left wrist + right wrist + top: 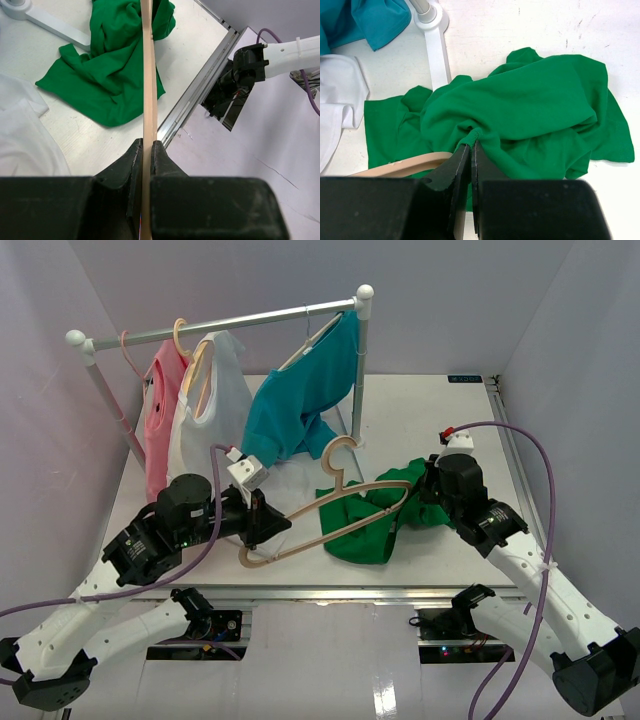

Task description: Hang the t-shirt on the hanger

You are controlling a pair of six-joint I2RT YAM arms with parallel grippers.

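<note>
Green cloth t-shirt (530, 110) lies crumpled, one fold pinched by the right gripper (471, 147); the left gripper (147, 147) clamps the pale wooden hanger (148, 75), its long axis pointing toward that fold.

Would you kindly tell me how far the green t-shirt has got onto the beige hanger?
Done: the left end effector is shut on the pale beige wooden hanger. In hand: the right end effector pinches a fold of the bright green cloth t-shirt beside the hanger's tip. Left: the shirt lies crumpled, not yet draped over the hanger's arms.
</note>
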